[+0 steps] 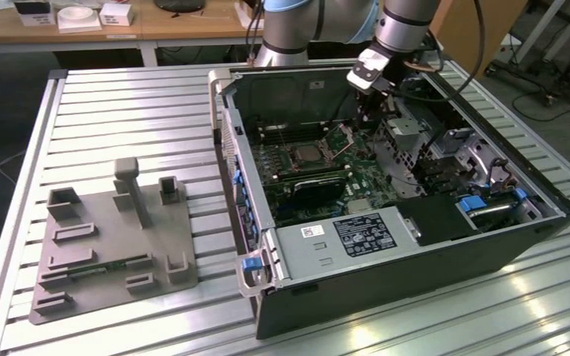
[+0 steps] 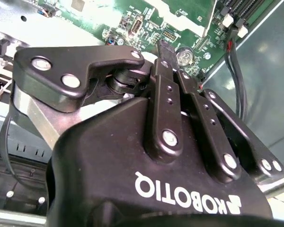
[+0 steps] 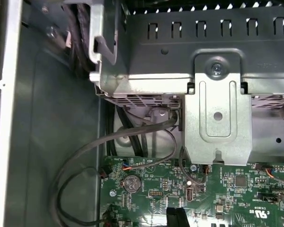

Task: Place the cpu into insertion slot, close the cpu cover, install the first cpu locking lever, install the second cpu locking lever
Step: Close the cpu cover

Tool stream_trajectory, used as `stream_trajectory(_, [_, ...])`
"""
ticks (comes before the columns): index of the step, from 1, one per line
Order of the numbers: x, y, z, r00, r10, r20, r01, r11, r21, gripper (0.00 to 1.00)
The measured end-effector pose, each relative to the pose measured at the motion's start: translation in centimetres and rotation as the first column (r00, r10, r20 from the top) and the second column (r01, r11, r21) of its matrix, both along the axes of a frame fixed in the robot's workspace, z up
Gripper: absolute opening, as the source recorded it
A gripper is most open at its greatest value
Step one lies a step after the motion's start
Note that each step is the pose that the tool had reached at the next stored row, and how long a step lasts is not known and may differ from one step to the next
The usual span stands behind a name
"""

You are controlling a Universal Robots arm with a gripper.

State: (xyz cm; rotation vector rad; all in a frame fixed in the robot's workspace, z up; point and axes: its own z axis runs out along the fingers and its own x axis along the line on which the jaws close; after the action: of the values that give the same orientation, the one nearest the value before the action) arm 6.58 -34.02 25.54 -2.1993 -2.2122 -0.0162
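Note:
In the exterior view an open computer case point(image 1: 265, 297) lies on a slatted metal table. The insertion slot point(image 1: 301, 155) sits on the green board, a silver-rimmed square with a dark grey centre. I cannot tell whether the cpu lies in it. The cpu cover point(image 1: 341, 141) stands tilted up beside the slot. My gripper point(image 1: 364, 115) hangs inside the case, above the board and beyond the cover. Its black fingers point(image 2: 166, 80) lie close together and the gripper point(image 2: 162, 47) is shut with nothing seen between them. In the first wrist view the gripper point(image 3: 176, 216) hovers over the green board point(image 3: 227, 189).
A grey metal drive cage point(image 3: 217, 104) and black cables point(image 3: 85, 151) crowd the case wall near the gripper. A grey box with a white label point(image 1: 349, 236) fills the case's near end. A grey fixture block point(image 1: 116, 237) stands on the table at the exterior view's left.

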Motion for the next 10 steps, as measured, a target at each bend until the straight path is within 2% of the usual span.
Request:
stream_trajectory(7, [-0.2, 0.00, -1.05, 0.9999, 0.011, -0.0001, -0.011, 0.9999, -0.0001, 0.10])
stream_trajectory(10, [-0.5, -0.08, -1.23, 0.9998, 0.018, -0.0001, -0.018, 0.9998, -0.0001, 0.10])
